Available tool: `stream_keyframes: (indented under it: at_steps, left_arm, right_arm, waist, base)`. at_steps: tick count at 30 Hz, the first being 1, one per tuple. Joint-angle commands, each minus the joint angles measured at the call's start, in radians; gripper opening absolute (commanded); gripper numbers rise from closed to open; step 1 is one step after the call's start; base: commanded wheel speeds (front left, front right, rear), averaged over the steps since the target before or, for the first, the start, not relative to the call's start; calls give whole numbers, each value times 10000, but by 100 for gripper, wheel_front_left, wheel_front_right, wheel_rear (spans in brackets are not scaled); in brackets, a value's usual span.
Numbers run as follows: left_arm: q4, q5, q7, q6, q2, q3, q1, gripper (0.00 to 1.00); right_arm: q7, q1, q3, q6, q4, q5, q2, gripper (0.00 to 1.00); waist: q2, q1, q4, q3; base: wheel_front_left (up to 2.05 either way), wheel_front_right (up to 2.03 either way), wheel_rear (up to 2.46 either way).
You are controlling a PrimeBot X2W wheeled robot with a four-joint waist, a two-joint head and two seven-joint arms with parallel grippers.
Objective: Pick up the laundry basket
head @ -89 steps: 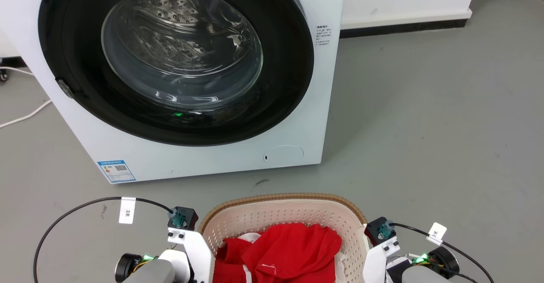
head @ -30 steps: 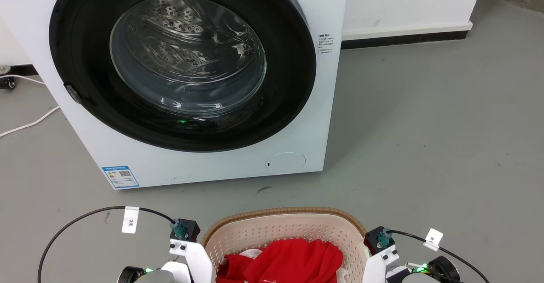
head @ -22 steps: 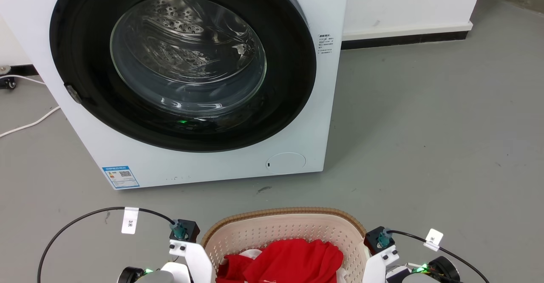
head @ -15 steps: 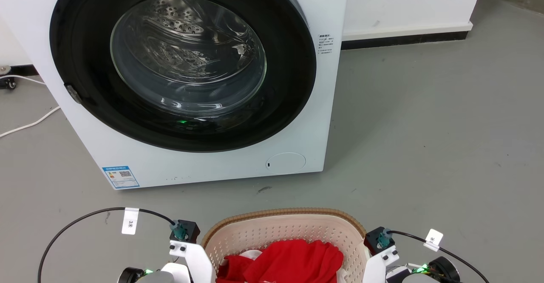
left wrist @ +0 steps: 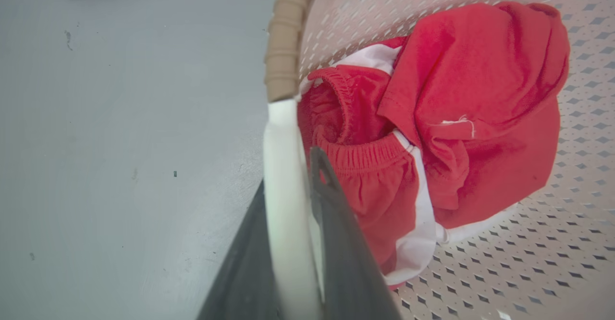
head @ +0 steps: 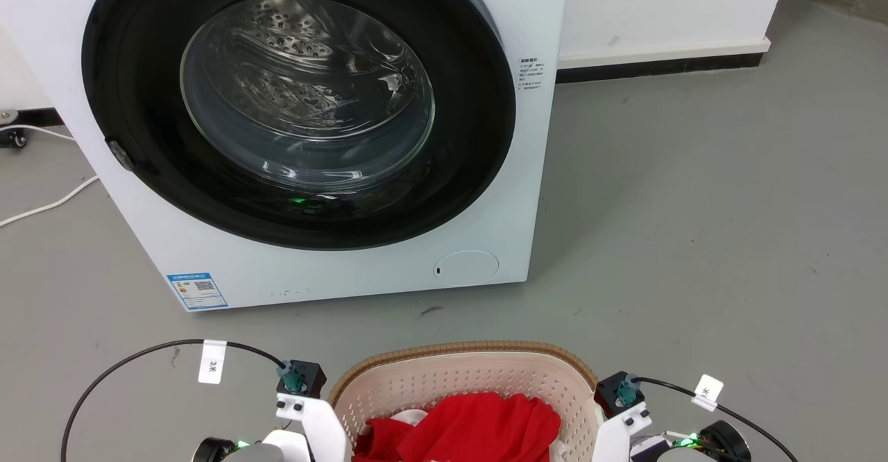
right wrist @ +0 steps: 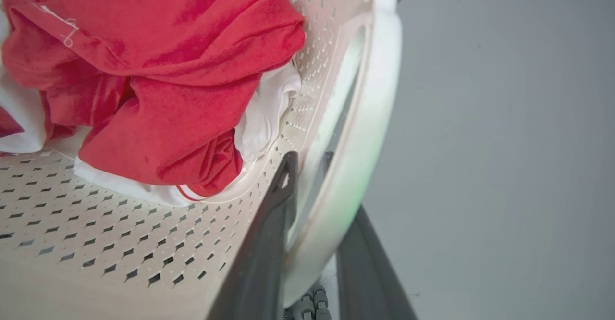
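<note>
**Both hands clamped on the laundry basket's side handles**

The left hand (left wrist: 290,176) pinches the white handle (left wrist: 283,166) on the left side of the laundry basket (left wrist: 283,46). One dark finger (left wrist: 336,224) sits inside the basket wall and the other outside, and the handle bar is pressed between them. The right hand (right wrist: 322,185) grips the opposite handle (right wrist: 370,118) the same way. Its inner finger (right wrist: 269,224) lies against the perforated wall and its outer finger lies on the floor side, so the pale bar is squeezed between the two.

In the head view the laundry basket (head: 472,347) sits at the bottom centre, between the two wrists, with its mouth facing up. Its curved, brown-rimmed far end points towards the washing machine (head: 305,129), and a strip of grey floor (head: 694,205) separates the two. The handles are on its left and right sides, so the line between them runs across the robot's front. The bottom edge cuts off the near part, so I cannot tell which axis is the longer. I also cannot tell whether the base touches the floor.

Crumpled red clothes (head: 479,427) with white trim (right wrist: 168,70) lie inside, bunched towards the far end and seen from both wrists (left wrist: 480,94). The washer's round glass door is closed.
</note>
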State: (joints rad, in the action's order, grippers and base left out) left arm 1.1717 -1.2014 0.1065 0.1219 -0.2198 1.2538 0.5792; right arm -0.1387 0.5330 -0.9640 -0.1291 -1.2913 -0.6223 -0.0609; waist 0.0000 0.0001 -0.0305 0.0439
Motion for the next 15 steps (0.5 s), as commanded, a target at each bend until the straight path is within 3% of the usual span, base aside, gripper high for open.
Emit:
stream_keyframes:
  at_steps: [1,15]
  left_arm:
    - [-151,-9,-83,153,101,53,201,0]
    - [-140,-132,-74,153,92,153,255,0]
  right_arm:
    - [-6,-86,-73,-29,52,21,37,0]
    - [-32,-93,-158,-29,50,-57,-7,0]
  waist:
    - [0,-1,-2,4]
    - [0,-1,-1,-51]
  base:
    - [0,0,0]
    - [0,0,0]
